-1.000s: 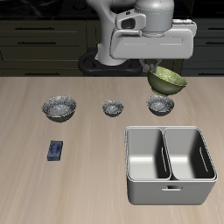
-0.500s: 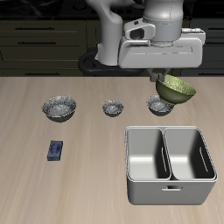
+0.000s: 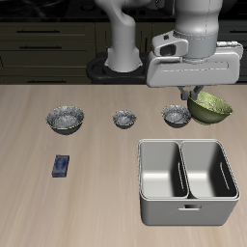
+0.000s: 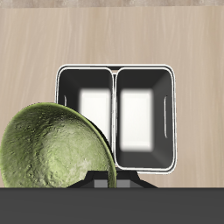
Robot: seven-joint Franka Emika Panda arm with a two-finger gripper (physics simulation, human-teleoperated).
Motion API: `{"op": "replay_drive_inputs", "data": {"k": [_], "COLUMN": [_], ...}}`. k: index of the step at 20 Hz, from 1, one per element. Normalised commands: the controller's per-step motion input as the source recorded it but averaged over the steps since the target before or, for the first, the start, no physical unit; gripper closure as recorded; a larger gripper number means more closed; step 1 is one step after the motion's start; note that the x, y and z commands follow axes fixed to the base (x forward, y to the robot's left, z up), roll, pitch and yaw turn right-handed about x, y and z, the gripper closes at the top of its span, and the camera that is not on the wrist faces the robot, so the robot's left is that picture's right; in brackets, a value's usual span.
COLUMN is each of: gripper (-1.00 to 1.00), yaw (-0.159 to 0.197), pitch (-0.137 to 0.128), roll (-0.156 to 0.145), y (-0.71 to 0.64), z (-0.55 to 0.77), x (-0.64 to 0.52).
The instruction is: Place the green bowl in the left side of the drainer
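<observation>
The green bowl [image 3: 210, 106] hangs tilted in the air, gripped by its rim in my gripper [image 3: 191, 94], which is shut on it. It is above the table just behind the back rim of the drainer [image 3: 145, 183], higher than the tub. In the wrist view the bowl's mottled inside [image 4: 52, 150] fills the space beside my fingers [image 4: 98, 183]. Beyond it lies the drainer [image 4: 114, 72] with both deep compartments showing nothing inside.
Three grey patterned bowls [image 3: 66, 119], [image 3: 124, 119], [image 3: 176, 117] stand in a row farther back than the drainer; the last one is close beside the held bowl. A small blue block [image 3: 62, 166] lies nearer the front edge.
My gripper has carried the green bowl sideways along the row of bowls and slightly lower, from above the nearest grey bowl to past it, behind the drainer.
</observation>
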Motion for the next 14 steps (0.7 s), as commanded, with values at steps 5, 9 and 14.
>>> {"op": "replay_drive_inputs", "data": {"k": [5,9,14], "gripper": [1.00,1.00,1.00], "yaw": [0.005,0.007,0.003], "pitch": [0.017,0.025,0.038], "roll": [0.006,-0.011,-0.006], "y": [0.09,-0.04,-0.01], "z": [-0.12,-0.19,-0.29], "x": [0.08,0.10,0.09]}}
